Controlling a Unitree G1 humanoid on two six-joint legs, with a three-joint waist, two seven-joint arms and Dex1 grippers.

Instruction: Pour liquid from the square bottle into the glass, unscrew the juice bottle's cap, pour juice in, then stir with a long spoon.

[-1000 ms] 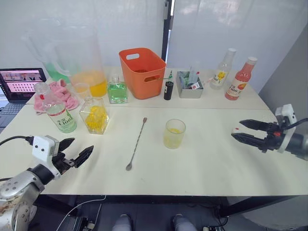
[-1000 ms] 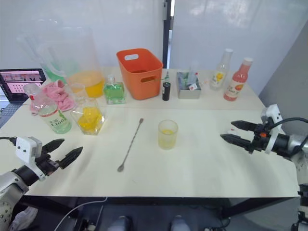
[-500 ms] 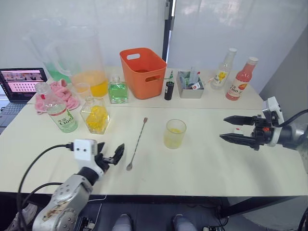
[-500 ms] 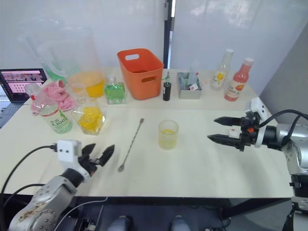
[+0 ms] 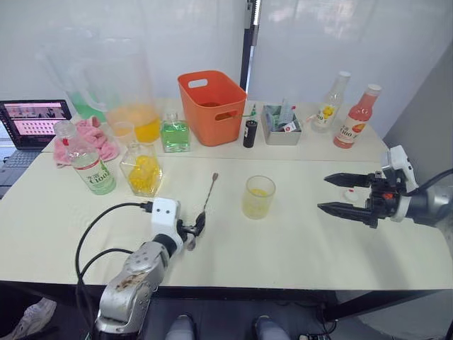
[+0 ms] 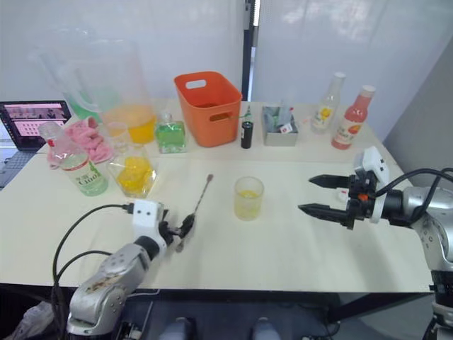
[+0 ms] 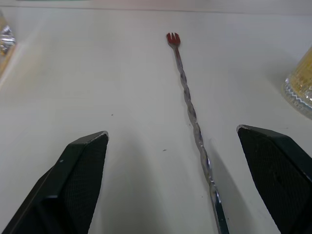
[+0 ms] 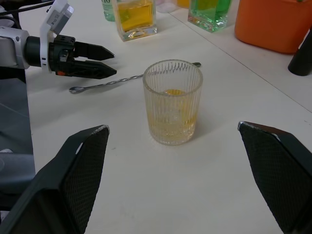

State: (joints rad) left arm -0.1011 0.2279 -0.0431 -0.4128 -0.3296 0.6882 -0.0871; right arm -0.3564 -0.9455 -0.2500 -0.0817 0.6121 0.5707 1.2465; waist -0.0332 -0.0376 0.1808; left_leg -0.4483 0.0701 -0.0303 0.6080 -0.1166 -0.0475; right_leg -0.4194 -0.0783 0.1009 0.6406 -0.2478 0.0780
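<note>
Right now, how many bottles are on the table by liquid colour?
Yellow: 1, square bottle
Green: 1, square bottle
Clear: 2, juice bottle and yellow-labelled bottle
Pink-red: 1, bottle
Dark: 1, small bottle, contents hidden
Total: 6

Up top, the two eye views look forward and down over the whole bench (image 5: 304, 248), side by side and barely offset, both taking in everything from the near edge to the far white wall. The left wrist view sits low, skimming the bench surface, looking out between the left hand (image 7: 180, 185) fingers straight along the long spoon (image 7: 192, 119). The right wrist view sits a little higher, looking across the bench past the glass (image 8: 172, 101) at the left hand on the far side. Both wrist views share the spoon and the glass with the eye views.
</note>
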